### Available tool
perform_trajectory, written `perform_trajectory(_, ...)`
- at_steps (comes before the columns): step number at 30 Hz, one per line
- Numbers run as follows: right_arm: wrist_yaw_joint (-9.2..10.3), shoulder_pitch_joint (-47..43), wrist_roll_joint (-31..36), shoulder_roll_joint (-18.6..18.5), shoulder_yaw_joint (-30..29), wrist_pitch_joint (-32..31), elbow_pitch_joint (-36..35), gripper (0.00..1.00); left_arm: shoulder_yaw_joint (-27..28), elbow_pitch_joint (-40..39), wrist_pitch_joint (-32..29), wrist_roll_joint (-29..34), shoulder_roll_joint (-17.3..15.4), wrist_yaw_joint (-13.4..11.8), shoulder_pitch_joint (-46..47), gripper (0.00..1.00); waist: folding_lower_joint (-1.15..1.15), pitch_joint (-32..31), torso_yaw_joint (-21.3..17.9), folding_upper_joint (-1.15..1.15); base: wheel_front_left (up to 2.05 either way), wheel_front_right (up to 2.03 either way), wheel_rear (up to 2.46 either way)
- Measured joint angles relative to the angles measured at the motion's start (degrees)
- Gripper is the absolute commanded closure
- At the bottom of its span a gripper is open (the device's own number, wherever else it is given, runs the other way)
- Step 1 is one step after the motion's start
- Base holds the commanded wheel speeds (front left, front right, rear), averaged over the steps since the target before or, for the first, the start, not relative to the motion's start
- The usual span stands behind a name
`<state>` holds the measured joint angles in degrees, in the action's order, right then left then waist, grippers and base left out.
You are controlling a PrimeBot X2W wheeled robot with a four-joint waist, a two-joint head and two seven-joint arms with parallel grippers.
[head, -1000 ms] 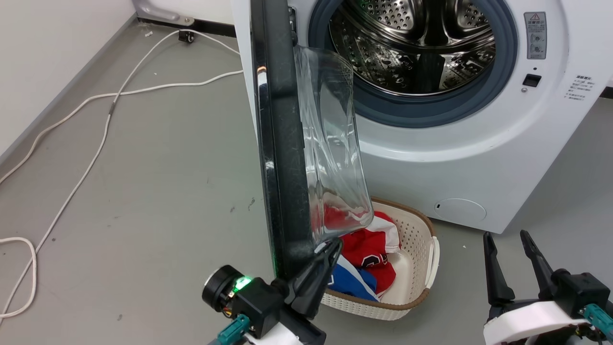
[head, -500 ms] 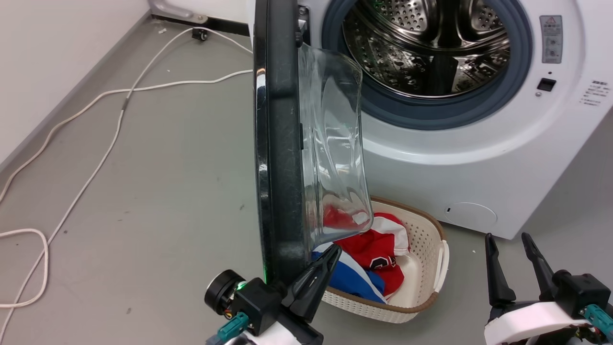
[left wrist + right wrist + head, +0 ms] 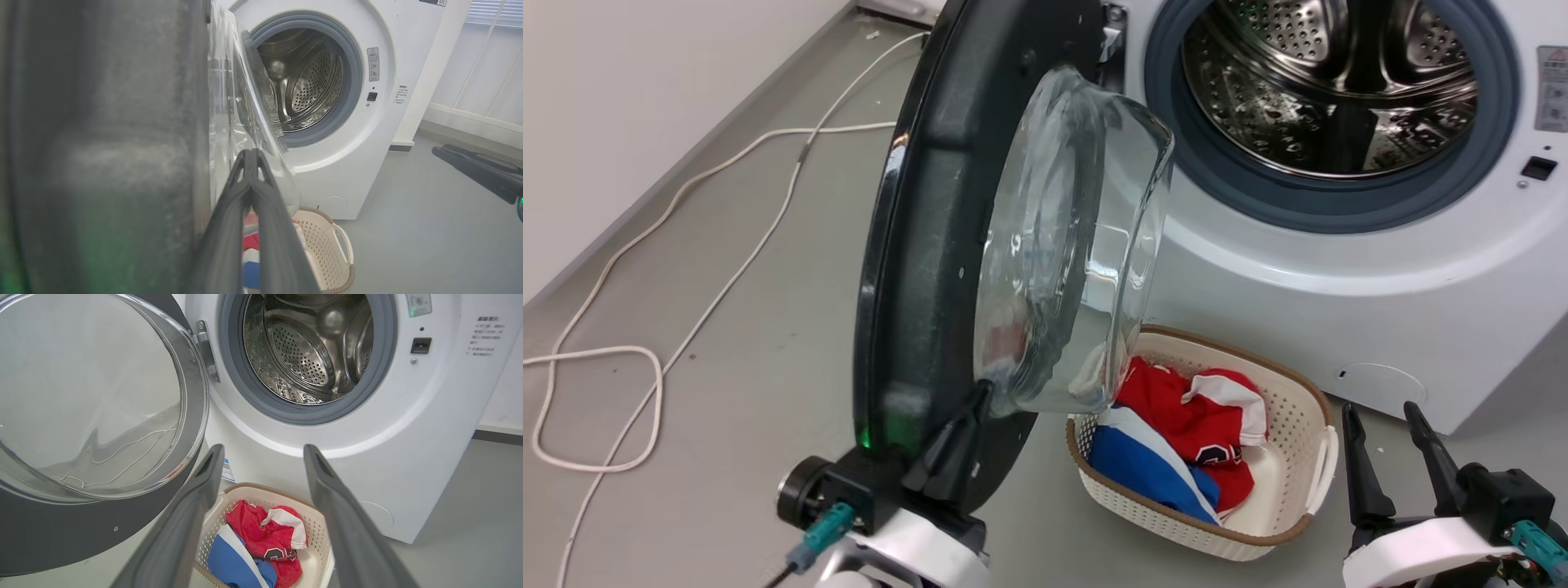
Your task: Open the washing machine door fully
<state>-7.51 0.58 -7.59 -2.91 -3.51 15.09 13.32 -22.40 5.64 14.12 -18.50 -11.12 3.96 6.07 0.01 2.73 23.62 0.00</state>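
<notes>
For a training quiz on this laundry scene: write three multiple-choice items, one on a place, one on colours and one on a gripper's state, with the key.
1. Where does the basket stand?
A. Inside the drum
B. On the floor in front of the washing machine
C. On top of the machine

2. What colours are the clothes in the basket?
A. Green and yellow
B. All black
C. Red, white and blue

3. How is the right gripper?
A. Open, holding nothing
B. Shut on the door
C. Shut on the basket's rim

Key:
1 B: the head view shows it on the grey floor before the machine's front.
2 C: red and white cloth lies beside blue cloth.
3 A: its two fingers stand apart with nothing between them.
</notes>
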Motion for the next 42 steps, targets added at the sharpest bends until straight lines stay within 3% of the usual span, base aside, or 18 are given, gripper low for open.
perform_trajectory(13,0.00,2.05,2.21,0.00,0.71,0.00,0.22,0.00,8.15,2.03,0.54,-3.87,-4.25,-1.01,2.65,1.00,0.00,5.26,2.29,0.00,0.00,0.00,0.00)
perform_trajectory(32,0.00,5.17,6.65,-0.08,-0.68,-0.01,0.43,0.00,18.83,11.41,0.78,-6.02,-14.58,0.56,9.76,1.00,0.00,12.81,0.21,0.00,0.00,0.00,0.00)
perform_trajectory(33,0.00,5.71,6.93,-0.30,-0.93,-0.19,0.20,0.00,21.83,13.97,0.87,-6.95,-16.99,0.60,12.72,1.00,0.00,14.26,-0.53,0.00,0.00,0.00,0.00)
perform_trajectory(42,0.00,6.33,7.15,-0.38,-1.18,-0.43,0.21,0.00,22.95,16.88,0.96,-6.76,-17.33,1.16,14.51,1.00,0.00,14.92,-1.54,0.00,0.00,0.00,0.00)
